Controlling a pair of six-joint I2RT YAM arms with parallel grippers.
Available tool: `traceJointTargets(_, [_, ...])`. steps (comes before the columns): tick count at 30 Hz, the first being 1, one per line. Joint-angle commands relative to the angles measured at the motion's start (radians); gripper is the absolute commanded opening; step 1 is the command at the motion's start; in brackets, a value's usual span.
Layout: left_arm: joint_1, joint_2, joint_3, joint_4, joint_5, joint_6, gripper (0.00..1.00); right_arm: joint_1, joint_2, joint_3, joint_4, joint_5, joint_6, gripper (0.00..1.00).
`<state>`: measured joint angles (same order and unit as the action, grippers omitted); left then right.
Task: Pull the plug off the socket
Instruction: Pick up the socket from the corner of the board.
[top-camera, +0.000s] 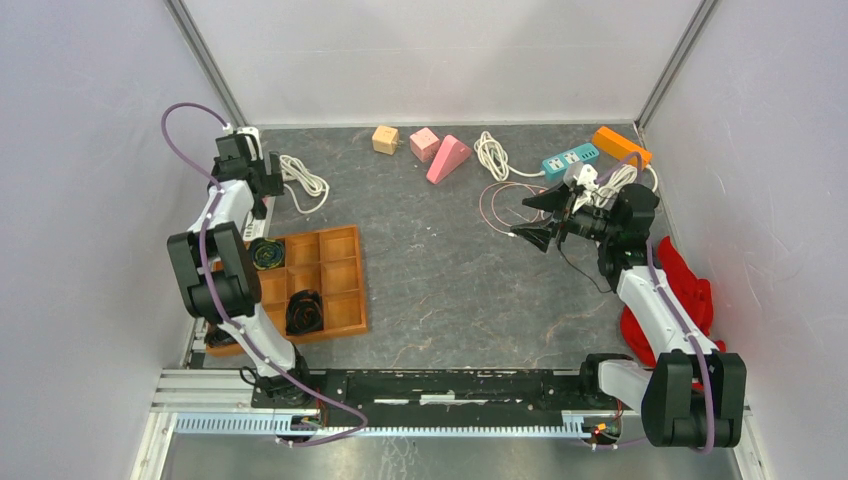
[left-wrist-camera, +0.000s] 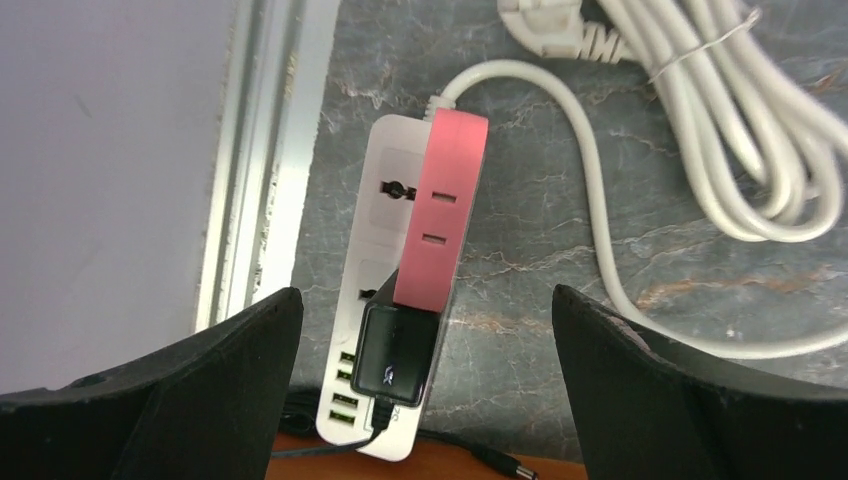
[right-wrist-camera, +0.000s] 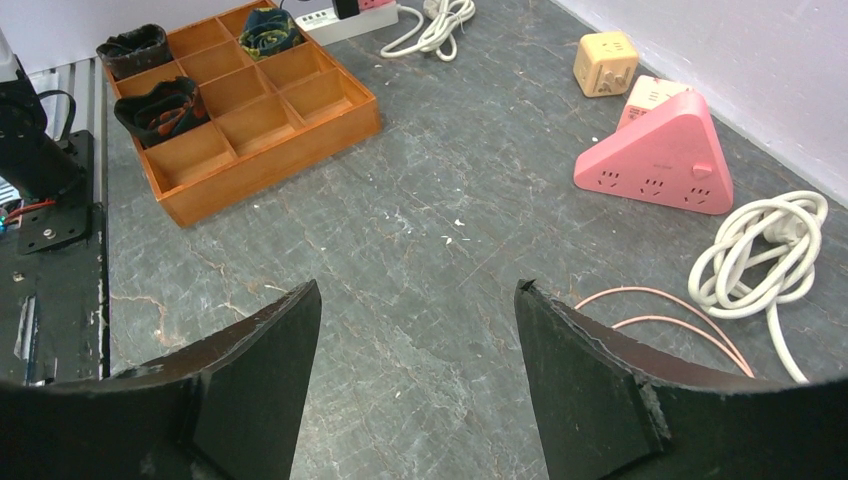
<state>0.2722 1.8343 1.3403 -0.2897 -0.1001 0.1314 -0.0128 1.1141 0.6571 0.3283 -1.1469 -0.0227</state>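
Left claw (left-wrist-camera: 422, 300) hangs spread to its widest and empty over the white strip (left-wrist-camera: 385, 190) at the far left edge of the tabletop (left-wrist-camera: 520, 260). The black plug (left-wrist-camera: 395, 350) sits in the strip's near end. A pink block (left-wrist-camera: 445, 210) lies slantwise along the strip and meets the plug's top edge; whether the block is itself plugged in or only resting there is hard to tell. Done well, the step likely means dropping straight down and closing on the plug's two flat sides, clear of the block and the thin lead (left-wrist-camera: 480, 455). The pull should go squarely away from the strip's face, since the light strip may lift with it. Right claw (right-wrist-camera: 418, 290), partly open and empty, hovers well apart over bare tabletop.
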Motion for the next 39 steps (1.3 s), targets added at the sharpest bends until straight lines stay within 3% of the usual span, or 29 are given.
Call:
traceJointTargets(1, [0.023, 0.057, 0.073, -0.084, 0.048, 0.041, 0.99, 0.007, 0.014, 0.052, -0.031, 0.004, -0.061, 0.77])
traceJointTargets(9, [0.031, 0.095, 0.087, -0.097, 0.059, 0.048, 0.93, 0.062, 0.046, 0.088, -0.126, 0.016, -0.145, 0.77])
traceJointTargets(17, [0.031, 0.083, 0.08, -0.098, 0.03, 0.031, 0.64, 0.066, 0.052, 0.098, -0.156, 0.02, -0.172, 0.76])
traceJointTargets(23, [0.031, 0.069, 0.067, -0.097, 0.02, 0.027, 0.63, 0.067, 0.052, 0.104, -0.167, 0.021, -0.18, 0.76])
traceJointTargets(28, [0.031, 0.061, 0.061, -0.097, 0.023, 0.023, 0.5, 0.066, 0.05, 0.105, -0.174, 0.02, -0.184, 0.77])
traceJointTargets(31, [0.03, 0.057, 0.058, -0.097, 0.021, 0.021, 0.37, 0.068, 0.05, 0.107, -0.175, 0.021, -0.187, 0.77])
traceJointTargets(35, [0.031, 0.047, 0.068, -0.097, 0.053, 0.007, 0.08, 0.067, 0.052, 0.108, -0.18, 0.021, -0.191, 0.76])
traceJointTargets(39, [0.029, 0.032, 0.095, -0.097, 0.126, -0.026, 0.02, 0.067, 0.053, 0.11, -0.183, 0.022, -0.194, 0.76])
